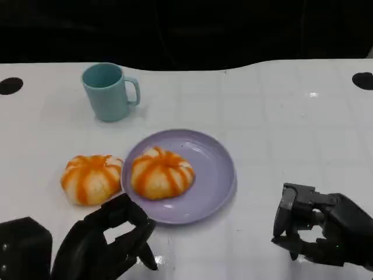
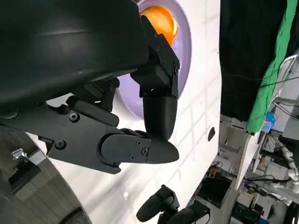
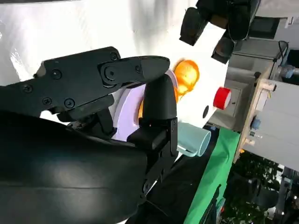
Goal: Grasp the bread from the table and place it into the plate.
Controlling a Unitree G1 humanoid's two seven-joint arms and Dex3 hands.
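Our left hand [image 1: 108,242] hovers above the near edge of the table [image 1: 291,134], fingers loosely curled toward each other with a gap between them and nothing in them; in the left wrist view the fingers [image 2: 159,112] hang over the plate's near rim with no bread between them. Just beyond that hand lies the loose bun [image 1: 92,178], on the table and right beside the plate [image 1: 218,169], its edge close to or touching the rim. A second bun [image 1: 161,172] already rests inside the plate, on its left half. Our right hand [image 1: 317,230] rests well apart on the other side of the plate, fingers bent but holding nothing, though how far they are closed is hard to judge from here. Farther back stands a teal mug [image 1: 109,91], clear of the work. We judge the loose bun light and soft, a rounded dome with a glazed striped top that could dent under a hard squeeze, so we would take it across its widest part, low on the sides, with a gentle wrap and not a pinch. The free space in the plate is on its right half.
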